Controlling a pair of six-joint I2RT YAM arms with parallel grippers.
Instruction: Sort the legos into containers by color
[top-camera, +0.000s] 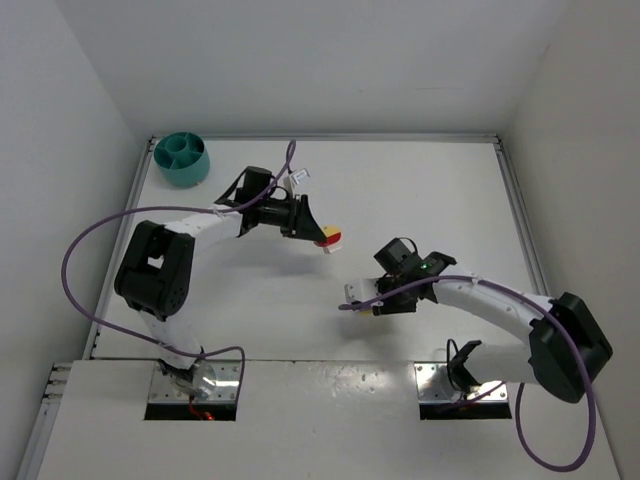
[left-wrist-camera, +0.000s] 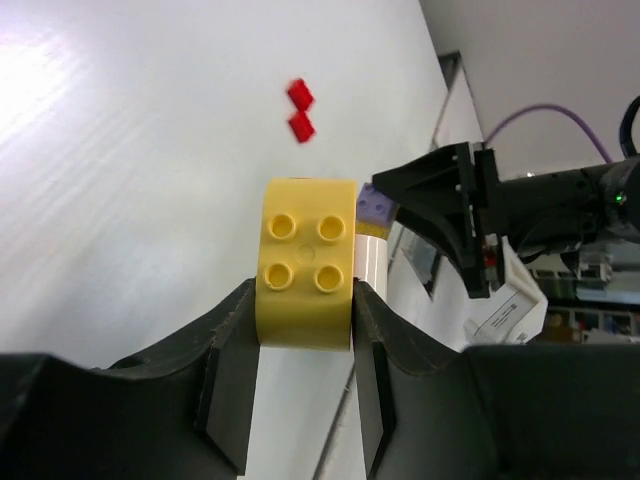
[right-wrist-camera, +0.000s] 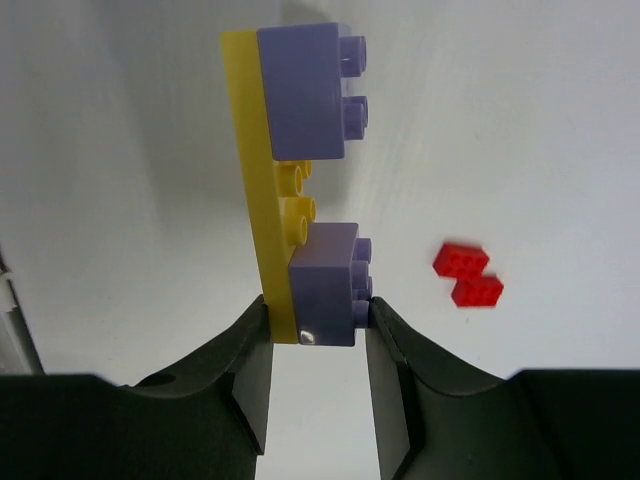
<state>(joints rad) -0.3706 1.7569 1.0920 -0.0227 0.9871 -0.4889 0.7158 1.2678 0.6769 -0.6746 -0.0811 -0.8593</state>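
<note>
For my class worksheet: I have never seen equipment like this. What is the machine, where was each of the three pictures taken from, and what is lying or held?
These are two robot arms bolted to a white table. The overhead picture looks down on both: left arm, right arm, and a teal divided bowl in the far left corner. The other two pictures come from cameras on the wrists, looking along each arm's jaws. The left jaws grip a yellow brick. The right jaws grip a thin yellow plate carrying two purple bricks. Two red bricks lie loose on the table.
</note>
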